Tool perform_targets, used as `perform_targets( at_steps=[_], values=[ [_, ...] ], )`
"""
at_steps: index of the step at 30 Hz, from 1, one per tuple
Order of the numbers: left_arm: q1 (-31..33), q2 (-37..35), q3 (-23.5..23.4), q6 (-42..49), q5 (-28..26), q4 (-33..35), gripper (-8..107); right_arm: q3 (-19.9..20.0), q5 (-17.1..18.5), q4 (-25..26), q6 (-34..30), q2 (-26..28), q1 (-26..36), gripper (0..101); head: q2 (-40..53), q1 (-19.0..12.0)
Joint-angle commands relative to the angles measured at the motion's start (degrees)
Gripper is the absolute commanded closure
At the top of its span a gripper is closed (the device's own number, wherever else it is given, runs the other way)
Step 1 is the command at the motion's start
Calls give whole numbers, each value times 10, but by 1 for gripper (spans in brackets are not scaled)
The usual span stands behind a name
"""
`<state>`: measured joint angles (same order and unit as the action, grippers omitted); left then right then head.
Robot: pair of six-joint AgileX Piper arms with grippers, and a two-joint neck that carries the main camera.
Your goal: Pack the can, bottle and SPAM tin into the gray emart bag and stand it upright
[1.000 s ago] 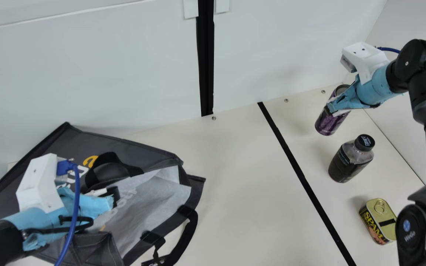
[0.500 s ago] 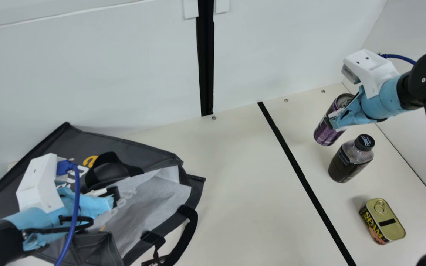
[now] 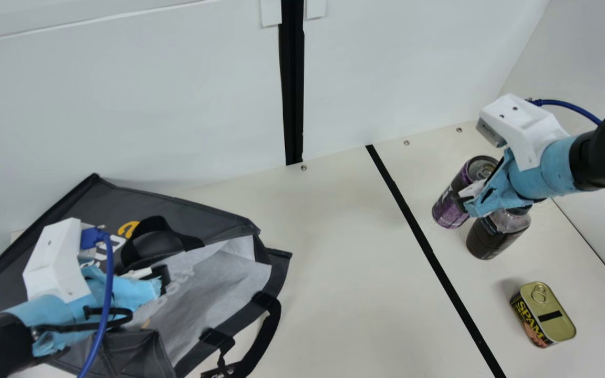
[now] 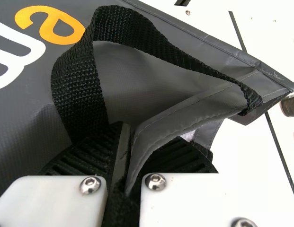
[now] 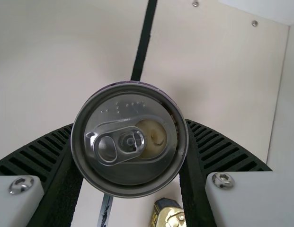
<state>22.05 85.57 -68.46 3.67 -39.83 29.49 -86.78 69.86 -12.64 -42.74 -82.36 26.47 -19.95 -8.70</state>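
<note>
Two holds are being kept: the right gripper (image 3: 468, 199) is clasping the can (image 3: 447, 209) at opposite sides, at the main view's right, and the left gripper (image 4: 146, 133) is pinching the bag (image 3: 197, 214), lower left. The can is probably feeling firm but slippery, needing moderate pressure; the bag is folding softly and wanting an edge grip. Beside the can, the bottle (image 3: 491, 236) is standing; the SPAM tin (image 3: 549, 316) is sitting lower right, stiff, its long sides offering the best hold.
</note>
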Motion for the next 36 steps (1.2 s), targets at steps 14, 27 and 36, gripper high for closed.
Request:
perform_targets(
  at_steps=[14, 27, 36],
  values=[
    [0, 0, 0, 0, 0, 0, 107, 61, 0, -27, -48, 51, -41, 101, 0, -13],
    [0, 0, 0, 0, 0, 0, 107, 121, 0, -57, -73, 89, -107, 101, 0, -13],
    [0, 0, 0, 0, 0, 0, 107, 156, 0, -71, -81, 113, -154, 101, 0, -13]
  ],
)
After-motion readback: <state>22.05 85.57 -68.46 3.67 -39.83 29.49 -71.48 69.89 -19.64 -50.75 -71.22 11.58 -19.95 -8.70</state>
